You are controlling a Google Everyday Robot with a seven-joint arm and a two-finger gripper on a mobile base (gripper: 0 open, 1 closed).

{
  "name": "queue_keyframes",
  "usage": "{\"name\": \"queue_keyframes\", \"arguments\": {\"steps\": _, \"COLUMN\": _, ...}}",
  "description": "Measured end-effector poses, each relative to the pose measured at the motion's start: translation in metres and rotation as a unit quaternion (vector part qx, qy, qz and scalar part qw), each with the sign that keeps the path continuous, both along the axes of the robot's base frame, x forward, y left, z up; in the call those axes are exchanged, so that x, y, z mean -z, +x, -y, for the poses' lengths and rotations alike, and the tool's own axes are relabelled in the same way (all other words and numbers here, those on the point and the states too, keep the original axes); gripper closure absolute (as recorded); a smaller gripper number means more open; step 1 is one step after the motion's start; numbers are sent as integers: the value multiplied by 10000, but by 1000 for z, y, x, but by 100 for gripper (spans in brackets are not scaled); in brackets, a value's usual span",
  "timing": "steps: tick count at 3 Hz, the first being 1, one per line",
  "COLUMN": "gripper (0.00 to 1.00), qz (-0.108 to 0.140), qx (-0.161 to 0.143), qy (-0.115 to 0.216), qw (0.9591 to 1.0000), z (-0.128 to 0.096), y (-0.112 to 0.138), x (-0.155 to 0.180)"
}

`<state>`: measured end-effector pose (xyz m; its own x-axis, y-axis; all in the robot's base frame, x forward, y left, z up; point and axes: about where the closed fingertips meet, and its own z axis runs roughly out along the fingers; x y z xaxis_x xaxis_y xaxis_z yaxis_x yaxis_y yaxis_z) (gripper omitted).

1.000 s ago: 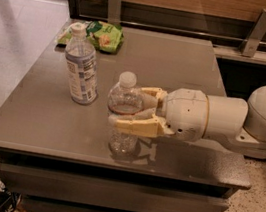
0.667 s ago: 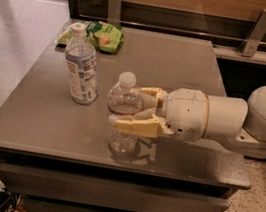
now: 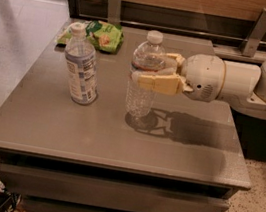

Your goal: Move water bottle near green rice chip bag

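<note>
The water bottle (image 3: 141,93) is a small clear ribbed bottle with a white cap, upright near the middle of the grey table (image 3: 68,127). My gripper (image 3: 155,70) reaches in from the right and is shut on the bottle's upper body, one tan finger (image 3: 158,83) in front and one behind. The bottle's base is at or just above the table top, over its own shadow. The green rice chip bag (image 3: 103,35) lies flat at the table's far left, a short way behind and to the left of the bottle.
A taller bottle with a pale blue-white label (image 3: 81,66) stands left of the held bottle, in front of the bag. A wooden wall with metal brackets (image 3: 114,3) runs behind the table. The table's front edge drops to the floor.
My gripper has carried the water bottle from near the table's front toward the back and a little right, closer to the green bag. The tall bottle and the bag have not moved.
</note>
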<state>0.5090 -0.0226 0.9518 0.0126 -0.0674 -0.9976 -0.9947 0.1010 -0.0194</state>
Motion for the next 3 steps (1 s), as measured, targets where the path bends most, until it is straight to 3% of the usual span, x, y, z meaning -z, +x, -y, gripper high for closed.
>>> {"name": "queue_keyframes", "arguments": {"steps": 1, "gripper": 100, "qz": -122, "qx": 273, "qy": 90, "qw": 9995, "z": 22, "y": 66, "x": -11}}
{"name": "queue_keyframes", "arguments": {"steps": 2, "gripper": 100, "qz": 108, "qx": 893, "qy": 89, "qw": 9959, "z": 51, "y": 152, "x": -27}}
{"name": "queue_keyframes", "arguments": {"steps": 3, "gripper": 100, "qz": 313, "qx": 1296, "qy": 50, "qw": 9911, "z": 67, "y": 200, "x": -38}}
